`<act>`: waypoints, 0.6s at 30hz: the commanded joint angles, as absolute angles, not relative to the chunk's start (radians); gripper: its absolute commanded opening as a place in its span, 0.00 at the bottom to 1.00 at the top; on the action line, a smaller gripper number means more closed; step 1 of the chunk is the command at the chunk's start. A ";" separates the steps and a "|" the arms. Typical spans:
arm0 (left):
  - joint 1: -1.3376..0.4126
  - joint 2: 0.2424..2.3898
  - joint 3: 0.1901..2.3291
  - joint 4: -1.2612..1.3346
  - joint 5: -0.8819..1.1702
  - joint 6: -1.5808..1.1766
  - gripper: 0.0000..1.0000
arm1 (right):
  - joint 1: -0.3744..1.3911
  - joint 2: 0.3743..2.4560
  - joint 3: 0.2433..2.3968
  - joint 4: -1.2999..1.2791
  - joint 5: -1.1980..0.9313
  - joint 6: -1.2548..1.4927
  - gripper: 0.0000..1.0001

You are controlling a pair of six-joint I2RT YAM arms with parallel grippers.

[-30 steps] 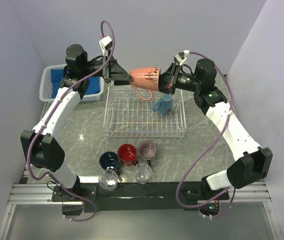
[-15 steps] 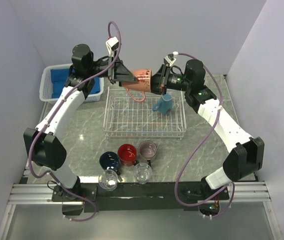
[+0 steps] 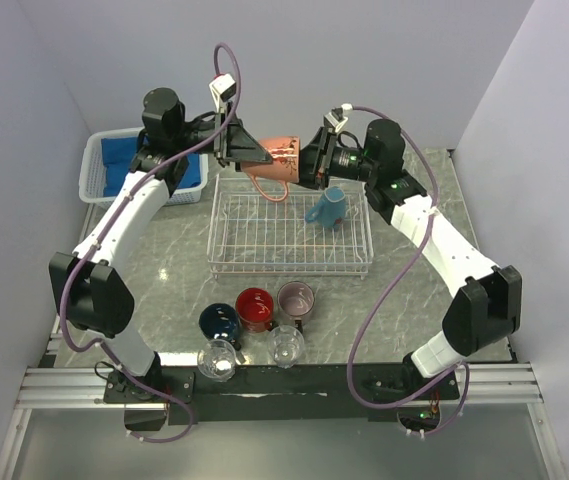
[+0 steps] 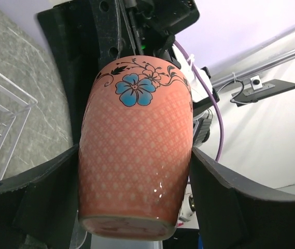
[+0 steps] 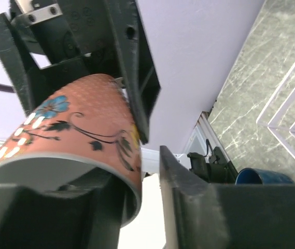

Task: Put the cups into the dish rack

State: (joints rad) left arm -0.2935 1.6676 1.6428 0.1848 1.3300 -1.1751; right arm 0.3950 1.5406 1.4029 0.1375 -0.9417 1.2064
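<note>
- A grey marble counter [image 3: 164, 265] sits between pale purple walls [image 3: 384, 50].
- A white wire dish rack [image 3: 289, 270] lies in the middle of the counter.
- A light-blue mug [image 3: 326, 207] is inside the rack, near its 2 o'clock corner.
- A salmon-orange mug with a blue flower [image 4: 137, 166] hangs sideways in the air over the rack's 12 o'clock edge.
- The left gripper [image 3: 254, 155] is clamped on this mug's bottom end, with a finger pressed on each side.
- The right gripper [image 3: 307, 163] is at the mug's mouth. Its fingers are a little apart, with a thin gap beside the rim.
- At 6 o'clock from the rack stand a navy mug [image 3: 220, 321], a red mug [image 3: 255, 308], a mauve mug [image 3: 295, 298], a clear glass [image 3: 217, 358] and a second clear glass [image 3: 286, 344].
- A white plastic basket [image 3: 89, 185] with a blue cloth [image 3: 122, 158] sits at 10 o'clock.
</note>
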 commanded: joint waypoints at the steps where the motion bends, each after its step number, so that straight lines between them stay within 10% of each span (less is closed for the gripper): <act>1: -0.273 1.654 1.664 0.282 1.368 -1.200 0.01 | 0.385 1.520 1.376 0.075 -0.930 1.152 0.41; 6: -0.187 1.646 1.649 0.241 1.407 -1.171 0.01 | 0.298 1.468 1.356 -0.075 -0.931 1.051 0.59; 10: -0.126 1.673 1.753 -0.518 1.376 -0.682 0.01 | 0.177 1.399 1.328 -0.222 -0.945 0.954 0.64; 13: -0.133 1.788 1.949 -0.965 1.163 -0.147 0.01 | 0.083 1.332 1.310 -0.319 -0.940 0.894 0.65; 18: -0.217 1.890 2.017 -1.032 0.718 -0.025 0.01 | 0.048 1.217 1.223 -0.307 -0.893 0.928 0.63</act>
State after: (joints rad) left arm -0.1257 1.8435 1.9343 -0.7685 1.0760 -0.3183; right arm 0.0471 1.3281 1.2678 -0.2817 -0.9043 0.9508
